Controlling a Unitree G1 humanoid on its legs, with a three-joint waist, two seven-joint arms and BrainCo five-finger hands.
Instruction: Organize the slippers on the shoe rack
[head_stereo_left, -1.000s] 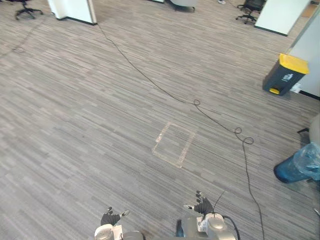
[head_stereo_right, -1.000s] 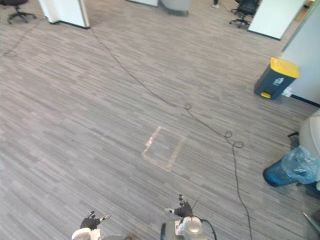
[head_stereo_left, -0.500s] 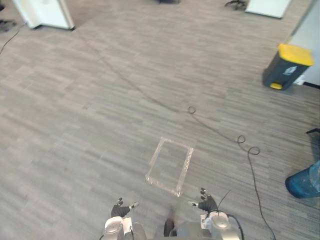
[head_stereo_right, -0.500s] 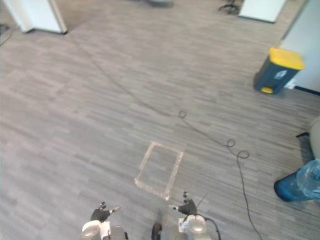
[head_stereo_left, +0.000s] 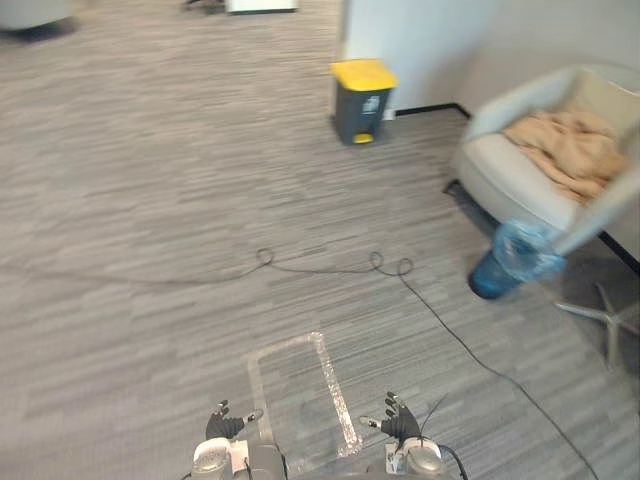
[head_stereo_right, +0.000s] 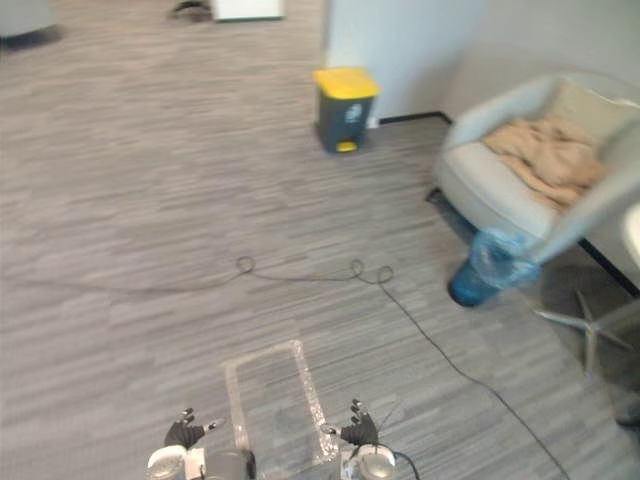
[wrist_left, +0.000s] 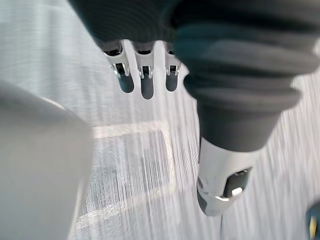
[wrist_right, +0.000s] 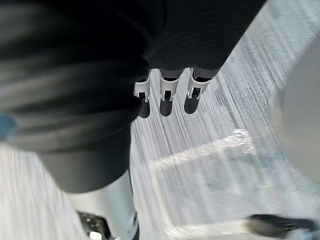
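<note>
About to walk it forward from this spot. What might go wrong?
1. The black cable lies looped across the carpet ahead, past the tape rectangle; a foot might snag it.
2. Veering right risks knocking the blue waste bin standing by the armchair, or catching the chair base on the floor beyond it.

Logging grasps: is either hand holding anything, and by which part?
Nothing is held: the left hand and right hand are both open and empty.

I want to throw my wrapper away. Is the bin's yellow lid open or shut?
Shut. The yellow lid lies flat on top of the dark bin, with no gap showing under it.
</note>
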